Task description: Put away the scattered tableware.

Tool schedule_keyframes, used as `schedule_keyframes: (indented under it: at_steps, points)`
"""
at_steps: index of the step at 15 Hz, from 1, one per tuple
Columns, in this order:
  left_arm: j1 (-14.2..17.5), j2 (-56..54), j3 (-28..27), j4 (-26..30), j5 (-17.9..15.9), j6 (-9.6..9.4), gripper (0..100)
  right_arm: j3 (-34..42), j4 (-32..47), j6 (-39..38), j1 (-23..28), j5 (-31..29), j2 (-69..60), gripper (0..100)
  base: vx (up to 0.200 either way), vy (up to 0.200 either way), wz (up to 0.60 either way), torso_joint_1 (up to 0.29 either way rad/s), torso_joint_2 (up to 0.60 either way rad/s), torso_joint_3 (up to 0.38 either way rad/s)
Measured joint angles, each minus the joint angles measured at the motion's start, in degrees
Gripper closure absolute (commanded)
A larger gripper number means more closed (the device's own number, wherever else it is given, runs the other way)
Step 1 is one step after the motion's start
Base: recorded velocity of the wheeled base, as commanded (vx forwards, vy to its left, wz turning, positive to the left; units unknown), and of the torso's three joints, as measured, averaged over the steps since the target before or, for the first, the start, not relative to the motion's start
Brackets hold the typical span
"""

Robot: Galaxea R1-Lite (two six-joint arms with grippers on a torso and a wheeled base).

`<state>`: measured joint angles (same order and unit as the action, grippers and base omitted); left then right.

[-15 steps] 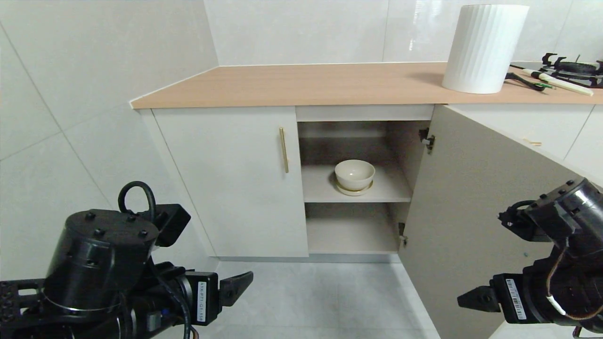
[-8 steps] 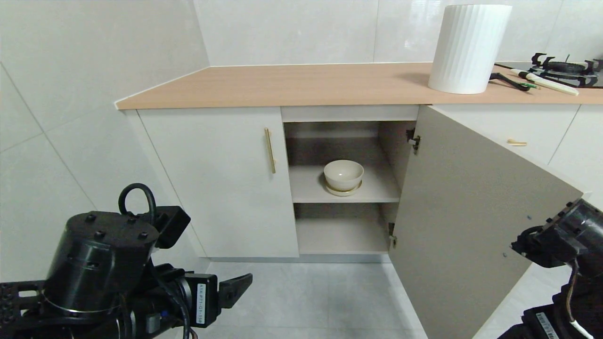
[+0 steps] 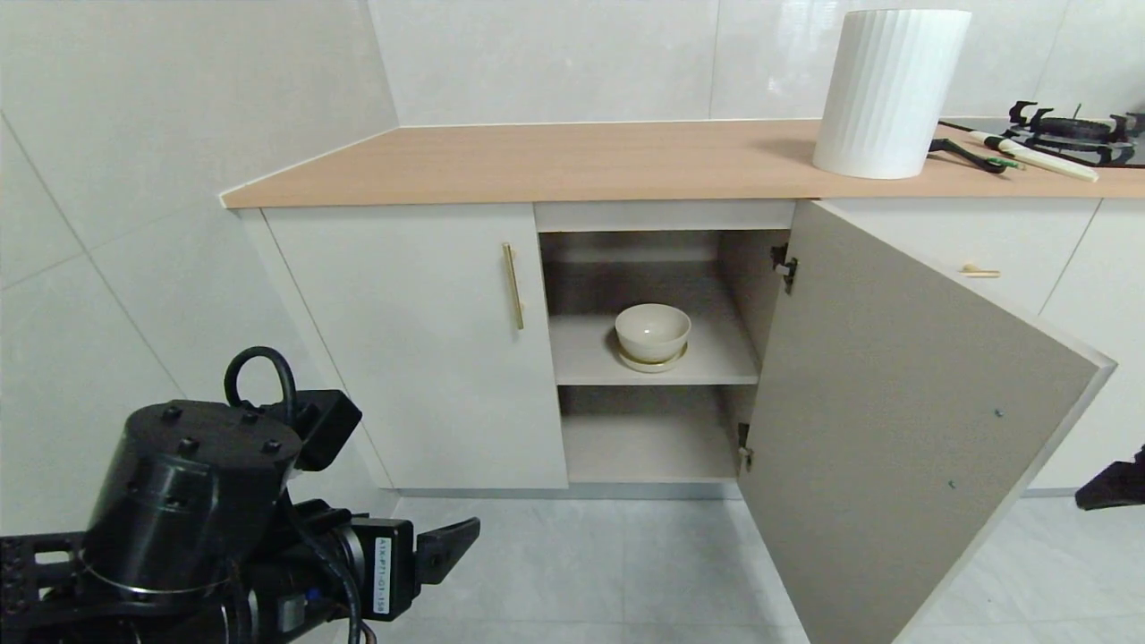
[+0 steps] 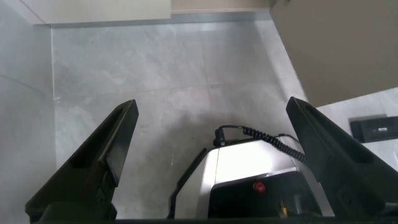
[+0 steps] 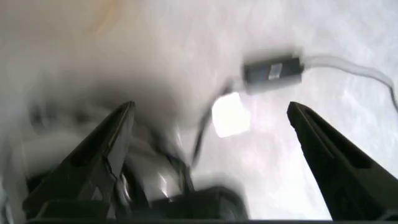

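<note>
So, bowl's stowed, door's wide open.
The bowl (image 3: 652, 331) sits on a small plate (image 3: 651, 362) on the cabinet (image 3: 726, 356) middle shelf, and the cabinet door (image 3: 894, 402) stands swung out. The left gripper (image 4: 211, 107) and right gripper (image 5: 211, 109) hang low in front of the cabinet, jaws spread, holding nothing. Next is probably shutting that door, unless the utensils (image 3: 1029, 154) on the cabinet's countertop go in first.
</note>
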<state>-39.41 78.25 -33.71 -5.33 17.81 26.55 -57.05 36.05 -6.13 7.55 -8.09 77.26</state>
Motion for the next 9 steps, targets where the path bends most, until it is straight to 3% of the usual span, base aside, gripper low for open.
schedule_keyframes:
  at_steps: [2,5,9]
  points:
    - [0.02,0.02,0.00,-0.06,-0.02,0.05,0,-1.21,-2.24,3.18,5.02,2.85,-1.02,0,0.000,0.000,0.00,0.000,0.00,0.000]
    - [0.05,-0.04,-0.13,-0.11,0.00,0.16,0,-1.41,-3.82,4.22,6.67,4.44,-1.94,0,0.000,0.000,0.00,0.000,0.00,0.000]
    - [0.02,-0.17,-0.22,-0.11,0.00,0.13,0,2.34,-20.09,-0.73,6.73,4.55,0.63,0,0.000,0.000,0.00,0.000,0.00,0.000]
